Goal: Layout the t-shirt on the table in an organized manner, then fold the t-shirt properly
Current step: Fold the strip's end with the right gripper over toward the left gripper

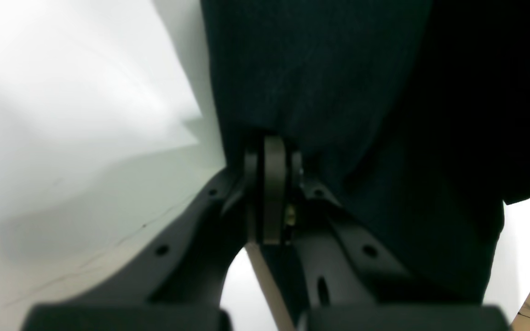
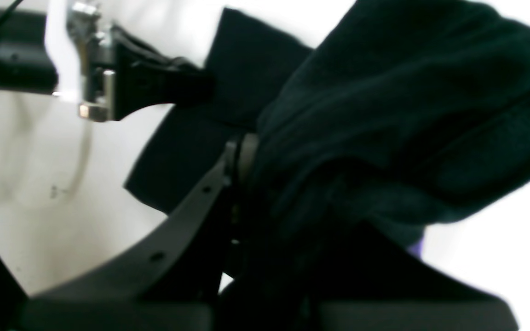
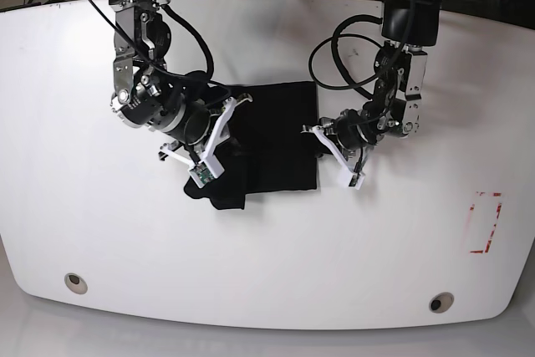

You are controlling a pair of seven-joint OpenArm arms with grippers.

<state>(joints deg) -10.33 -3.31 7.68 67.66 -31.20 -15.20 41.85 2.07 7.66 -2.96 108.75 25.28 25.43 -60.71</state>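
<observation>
T-shirt (image 3: 276, 144): black cloth, lying near the middle of the desk (image 3: 100, 240) in a roughly squared, partly folded block, with a bunched lump at its lower left corner. No chest print shows in the base view.

Left gripper (image 3: 318, 133): at the shirt's right edge; jaws fully closed, pinching a fold of the black cloth, as the left wrist view shows.

Right gripper (image 3: 224, 116): at the shirt's left edge; jaws all but closed on a thick gathered wad of the same cloth.

Risks, as judged: both grips hold bunched layers, so any pull could drag the whole block askew or undo the folds already made. The lumped corner may stay trapped beneath and leave an uneven fold. A thin pinch on the left side could slip out.

Desk: glossy white, curved edges. Two round metal grommets (image 3: 75, 283) near the front edge; red dashed rectangle (image 3: 485, 223) well apart to the right.

Surroundings: black cables (image 3: 334, 56) looping off the arms; dark floor beyond the far edge.
</observation>
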